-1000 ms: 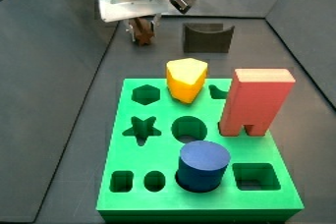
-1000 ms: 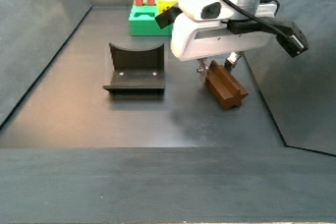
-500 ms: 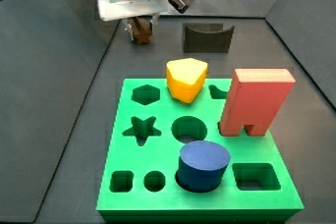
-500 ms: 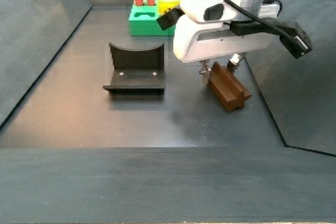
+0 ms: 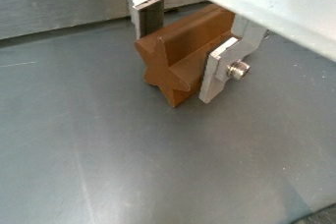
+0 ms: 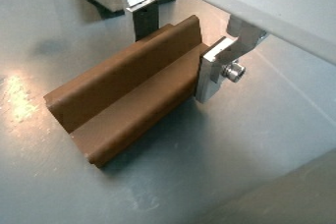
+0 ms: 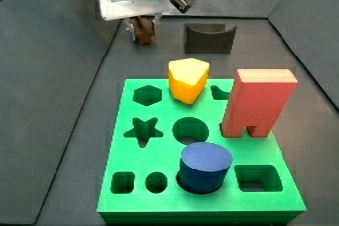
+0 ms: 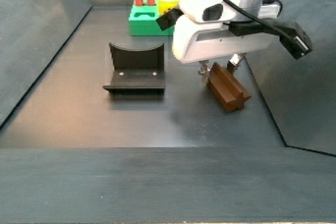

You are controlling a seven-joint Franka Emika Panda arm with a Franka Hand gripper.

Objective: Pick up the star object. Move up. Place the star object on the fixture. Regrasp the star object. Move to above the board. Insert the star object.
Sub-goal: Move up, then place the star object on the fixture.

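Down on the dull grey metal floor [image 8: 144, 120] lies the star object [image 5: 178, 56], a long brown wooden bar with a ridged, star-shaped cross-section; its grooved sides run lengthwise in a wrist view [image 6: 125, 95]. In a side view it is a small brown piece [image 7: 141, 32] at the far end of the floor, left of the fixture [image 7: 208, 38]; in a side view from the opposite end it rests flat on the floor [image 8: 227, 88], to the right of the fixture [image 8: 136, 69] and apart from it.

The gripper [image 5: 184, 46] is right down on it. Both wrist views show the flat silver fingers [image 6: 219, 66] standing on either side of the bar, one plate with a bolt head against its flank, the dark pad [image 5: 149, 18] of the opposite finger at the other flank. The plates look to be in contact with the wood, though whether they are pressing I cannot tell. The bulky white gripper body [image 8: 217, 36] hangs just above the piece.

The fixture is a dark L-shaped bracket on a base plate, with a curved notch in its upright. Well away from it sits the board [image 7: 199, 151], a bright green square slab with shaped cut-outs, the star hole [image 7: 143, 129] open. On the board stand a yellow pentagonal block [image 7: 188, 79], a tall red block [image 7: 260, 101] and a blue cylinder [image 7: 204, 167].
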